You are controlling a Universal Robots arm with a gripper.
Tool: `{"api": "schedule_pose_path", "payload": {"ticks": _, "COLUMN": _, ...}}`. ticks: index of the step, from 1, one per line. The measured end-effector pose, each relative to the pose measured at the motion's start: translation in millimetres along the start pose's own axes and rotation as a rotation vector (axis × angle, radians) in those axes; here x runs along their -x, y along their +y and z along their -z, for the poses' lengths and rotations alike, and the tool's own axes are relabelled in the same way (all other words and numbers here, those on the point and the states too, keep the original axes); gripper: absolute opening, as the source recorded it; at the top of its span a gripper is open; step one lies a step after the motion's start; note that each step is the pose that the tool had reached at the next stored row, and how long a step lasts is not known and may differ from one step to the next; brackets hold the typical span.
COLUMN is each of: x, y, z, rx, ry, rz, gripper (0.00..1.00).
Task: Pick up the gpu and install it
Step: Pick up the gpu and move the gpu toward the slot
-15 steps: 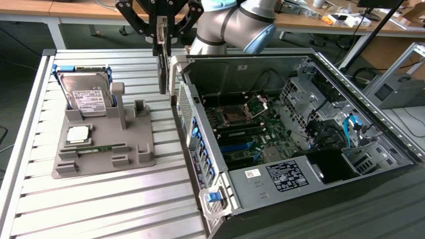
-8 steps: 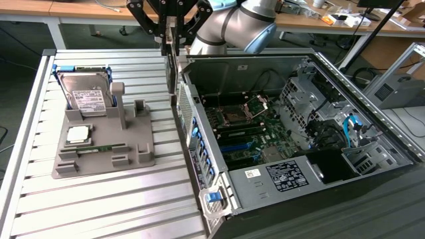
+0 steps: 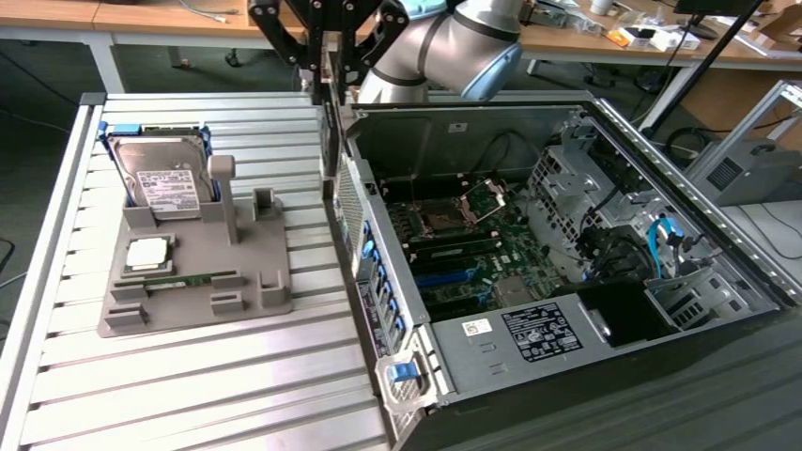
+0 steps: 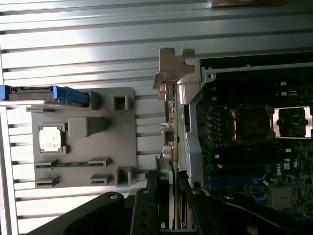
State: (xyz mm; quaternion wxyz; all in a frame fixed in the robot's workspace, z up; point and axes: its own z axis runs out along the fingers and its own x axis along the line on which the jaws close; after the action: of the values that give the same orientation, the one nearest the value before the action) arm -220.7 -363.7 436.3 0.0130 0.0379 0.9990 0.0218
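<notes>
Exterior view showed our gripper (image 3: 329, 66) holding the gpu (image 3: 332, 132) upright above the case (image 3: 476, 132). We judged it the carry step; lining up needed care.

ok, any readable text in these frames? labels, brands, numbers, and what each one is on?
No text is clear enough to quote.
hard drive, white label: print too small to read.
power supply, black label: white print, blurred.
white sticker beside that label: unreadable.
gpu: no legible marking.
</notes>
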Motion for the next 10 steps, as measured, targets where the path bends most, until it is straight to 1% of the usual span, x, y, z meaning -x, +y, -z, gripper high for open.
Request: {"api": "schedule_pose_path", "payload": {"ticks": 10, "x": 5.7, "y": 0.4, "z": -0.2, "rx": -0.0002, "ry": 0.0000, "rz": 0.000, "gripper": 0.27}}
